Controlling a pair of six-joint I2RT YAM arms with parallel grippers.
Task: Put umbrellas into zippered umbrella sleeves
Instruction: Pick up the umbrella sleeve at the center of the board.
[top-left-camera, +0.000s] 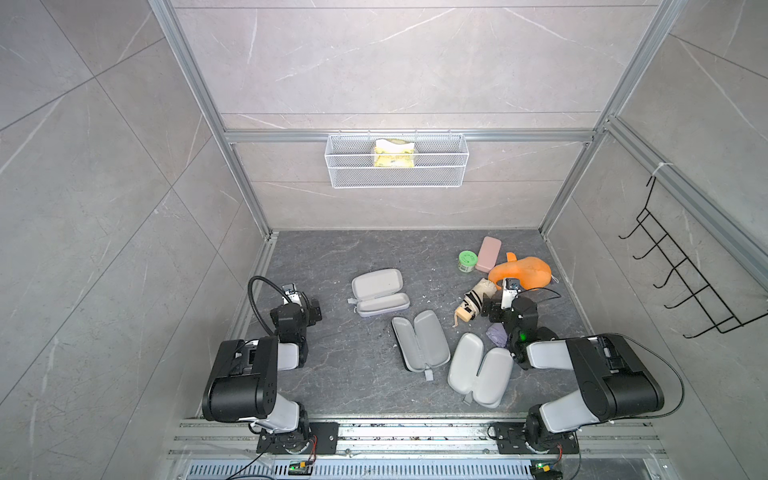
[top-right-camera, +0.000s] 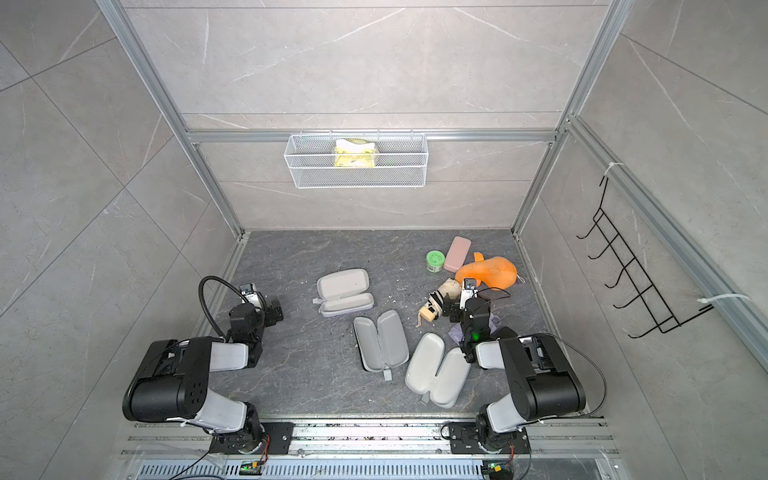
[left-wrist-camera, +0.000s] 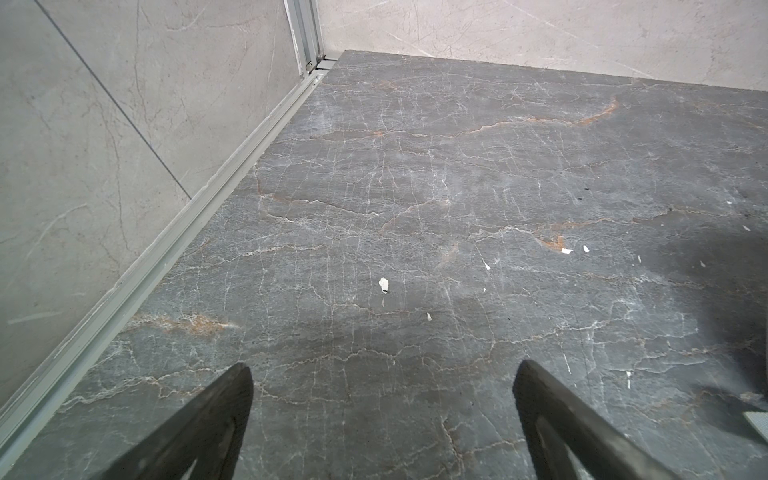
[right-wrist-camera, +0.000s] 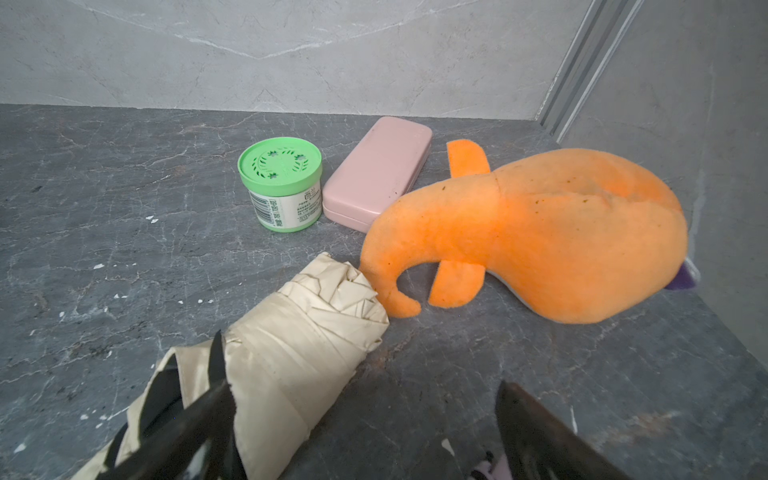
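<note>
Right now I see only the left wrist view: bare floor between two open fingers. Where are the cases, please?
Observer: Three cases lie open to the right of the left gripper: far case, middle case, near case.
Operator: And an umbrella?
Observer: The cream umbrella lies by the right gripper, its end against an orange plush toy.
Operator: Is it gripped?
Observer: No. The jaws stand open, with the umbrella only partly between them.
</note>
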